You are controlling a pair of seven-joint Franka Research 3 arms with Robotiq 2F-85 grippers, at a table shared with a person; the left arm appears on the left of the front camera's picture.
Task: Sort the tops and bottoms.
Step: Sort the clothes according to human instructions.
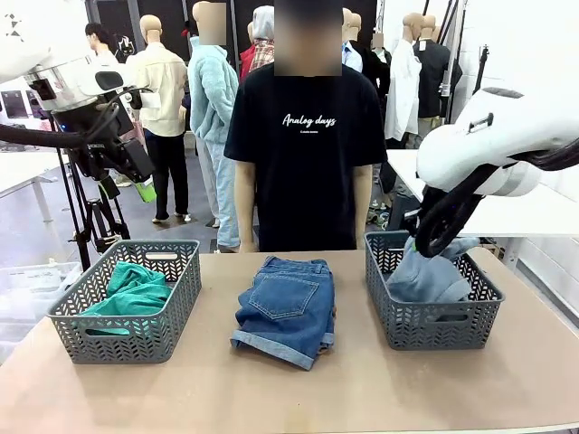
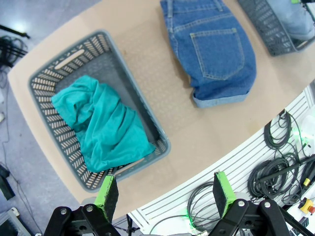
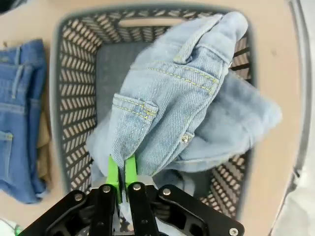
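Green pads [image 3: 113,172] of the right gripper [image 3: 122,164] are pinching tight on a fold of the pale shorts [image 3: 182,108], holding them just over the right basket [image 3: 74,98]. Most of the cloth is sitting inside, but one part seems to be flopping over the rim. If the jaws open now, the shorts should settle into the basket — and if the arm lifts without letting go, the shorts will be lifting out with it.

The left gripper [image 2: 165,191] is hanging wide open with nothing in it, high above the left basket [image 2: 42,98], where the teal shirt [image 2: 103,128] is lying. The dark shorts [image 1: 288,307] are lying on the table between the two baskets, with a bit of tan cloth [image 3: 45,152] peeking out under them.
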